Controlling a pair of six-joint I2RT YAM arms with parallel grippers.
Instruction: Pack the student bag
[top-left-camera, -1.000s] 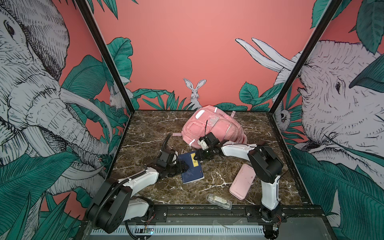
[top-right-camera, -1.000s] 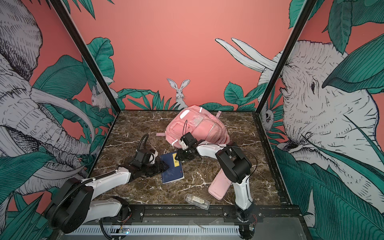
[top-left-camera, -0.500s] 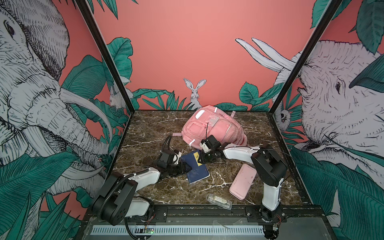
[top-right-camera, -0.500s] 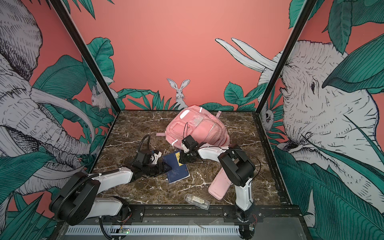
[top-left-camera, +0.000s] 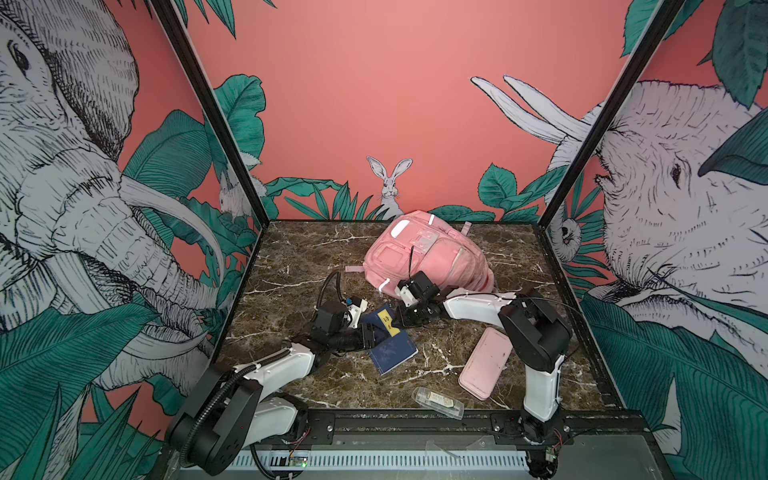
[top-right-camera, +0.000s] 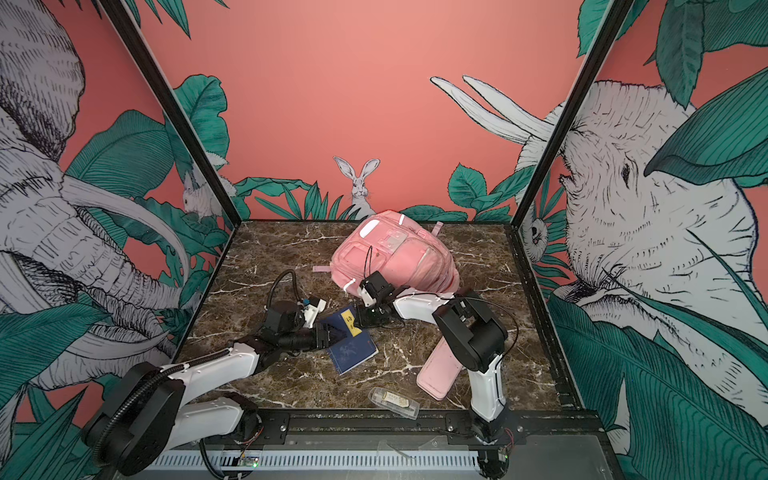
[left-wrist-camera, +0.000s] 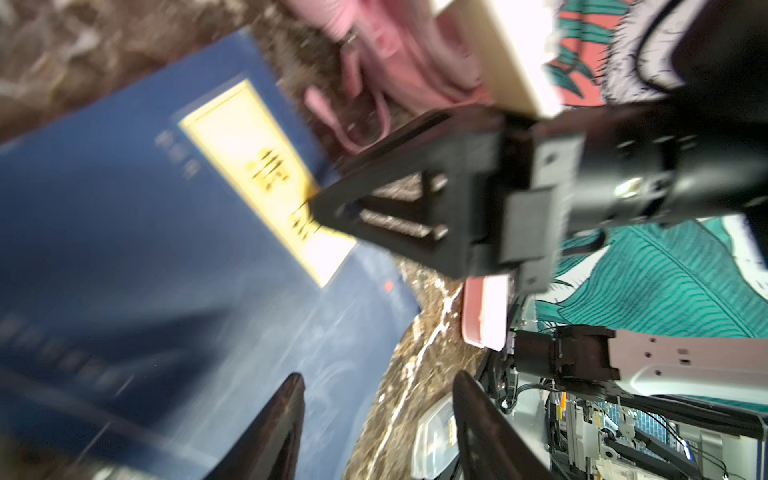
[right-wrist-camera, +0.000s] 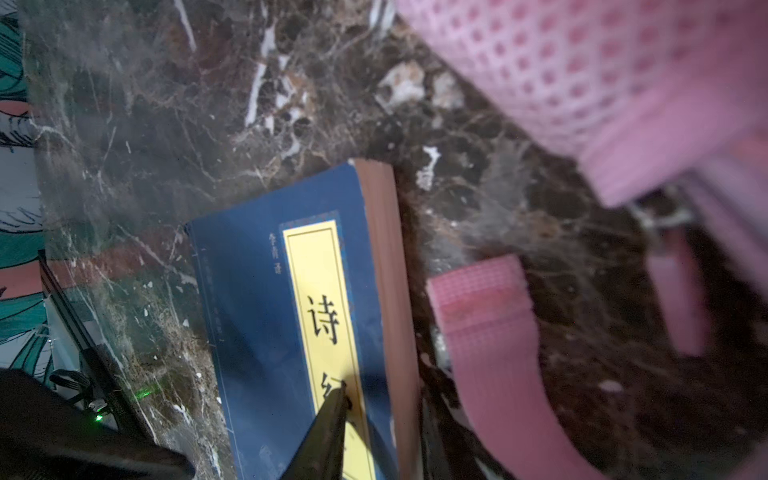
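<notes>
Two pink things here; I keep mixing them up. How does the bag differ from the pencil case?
The bag is far bigger than the pencil case. The bag is soft, bulging fabric with zipped pockets and straps; the pencil case is a flat rounded rectangle. The bag lies at the back of the table; the pencil case lies near the front right. Both are pink and rest on it.

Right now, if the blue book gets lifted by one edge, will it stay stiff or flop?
The blue book shows a thick page block under a thin cover, so it probably stays fairly stiff, though its free end may sag. The cover looks smooth, so it could slip in a light pinch. Flat shape: it should slide, not roll, if pushed.
</notes>
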